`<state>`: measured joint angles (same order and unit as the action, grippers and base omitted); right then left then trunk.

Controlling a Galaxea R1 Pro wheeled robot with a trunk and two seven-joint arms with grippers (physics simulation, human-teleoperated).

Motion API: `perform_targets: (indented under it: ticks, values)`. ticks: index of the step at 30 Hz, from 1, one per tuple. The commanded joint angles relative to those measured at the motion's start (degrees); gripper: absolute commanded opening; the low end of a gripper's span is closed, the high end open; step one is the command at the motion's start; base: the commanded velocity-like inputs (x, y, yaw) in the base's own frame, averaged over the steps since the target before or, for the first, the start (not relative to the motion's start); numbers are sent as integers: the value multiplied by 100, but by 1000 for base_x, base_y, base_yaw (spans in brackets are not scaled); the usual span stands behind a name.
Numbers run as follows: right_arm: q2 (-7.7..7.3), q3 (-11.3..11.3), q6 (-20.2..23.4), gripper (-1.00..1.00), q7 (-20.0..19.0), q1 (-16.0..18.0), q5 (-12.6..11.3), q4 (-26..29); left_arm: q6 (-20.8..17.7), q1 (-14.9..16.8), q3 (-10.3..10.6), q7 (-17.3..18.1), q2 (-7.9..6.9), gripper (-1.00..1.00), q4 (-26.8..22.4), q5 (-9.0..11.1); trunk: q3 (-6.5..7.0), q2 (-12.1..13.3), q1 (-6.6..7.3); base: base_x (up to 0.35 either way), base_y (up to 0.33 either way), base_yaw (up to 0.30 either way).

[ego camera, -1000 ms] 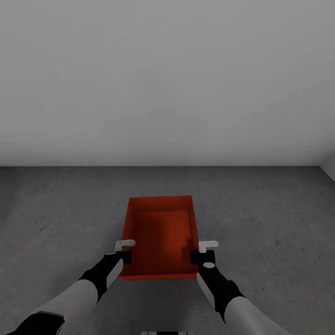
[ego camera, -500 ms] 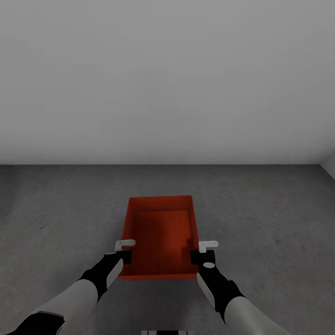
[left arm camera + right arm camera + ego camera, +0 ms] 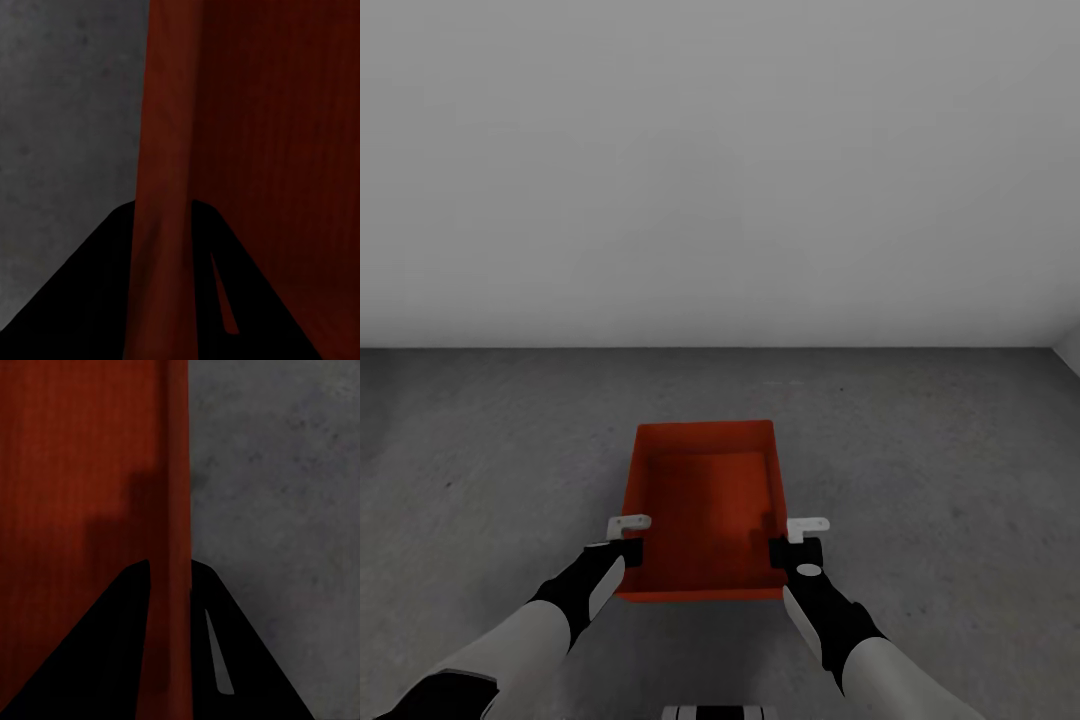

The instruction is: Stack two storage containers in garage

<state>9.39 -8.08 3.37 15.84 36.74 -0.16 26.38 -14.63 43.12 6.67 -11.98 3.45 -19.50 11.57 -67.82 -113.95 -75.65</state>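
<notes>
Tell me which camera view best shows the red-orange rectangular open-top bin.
The head view: the whole red-orange rectangular open-top bin shows, with its four walls, inner bottom and the grey concrete floor around it. The left wrist view gives one side wall between dark fingers; the right wrist view gives the opposite wall likewise.

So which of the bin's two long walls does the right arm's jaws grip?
The wall on the robot's right side of the red bin: the right gripper straddles that rim, floor beyond it. The left gripper grips the opposite wall.
</notes>
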Motion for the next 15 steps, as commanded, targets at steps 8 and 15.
perform_targets:
  ticks: [8,15]
  values:
    - [-7,-1,32,-100,33,0,-71,-2,180,4,-248,-68,-275,-100,-27,-111,-13,-2,1,0,0,0]
    - [-7,-1,36,-100,33,0,-71,-2,180,4,-247,-68,-275,-100,-26,-111,-49,-82,-43,0,0,0]
